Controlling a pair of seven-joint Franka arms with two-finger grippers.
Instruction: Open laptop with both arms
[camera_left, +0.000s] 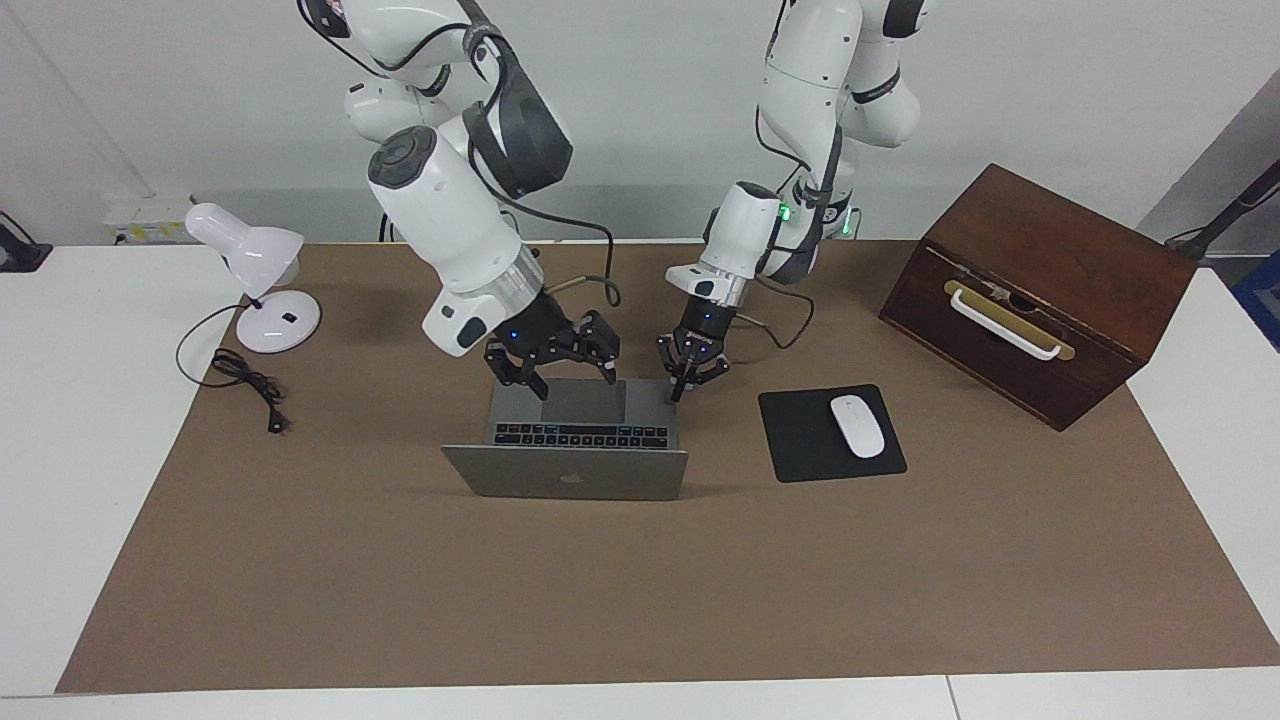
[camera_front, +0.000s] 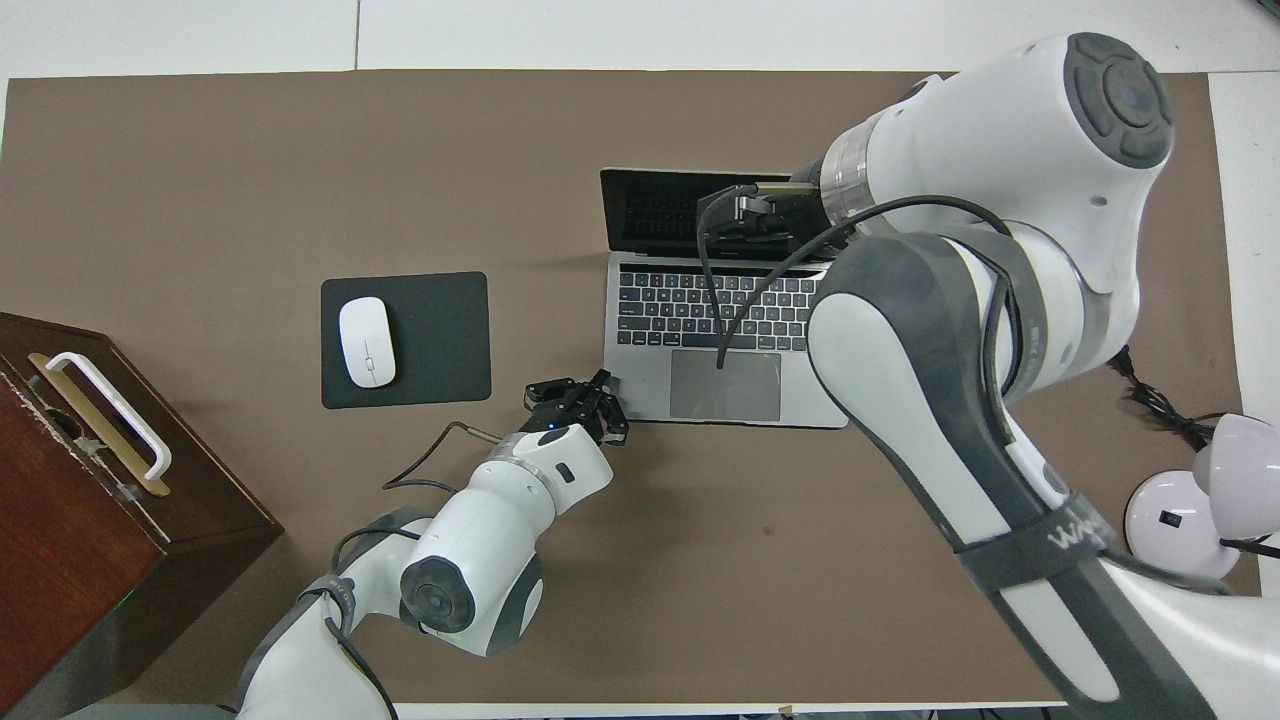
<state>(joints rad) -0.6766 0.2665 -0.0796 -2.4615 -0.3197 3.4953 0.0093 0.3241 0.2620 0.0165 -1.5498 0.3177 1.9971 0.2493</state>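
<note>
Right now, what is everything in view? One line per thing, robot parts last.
laptop: one, silver-grey, lid raised, mid-table.
mouse pad: one, black, beside the laptop toward the left arm's end.
mouse: one, white, on the mouse pad.
wooden box: one, dark brown, white handle, at the left arm's end.
desk lamp: one, white, at the right arm's end, cord loose beside it.
table cover: one, brown.
left gripper: black, at the laptop's base corner nearest the robots.
right gripper: black, over the laptop's hinge.
</note>
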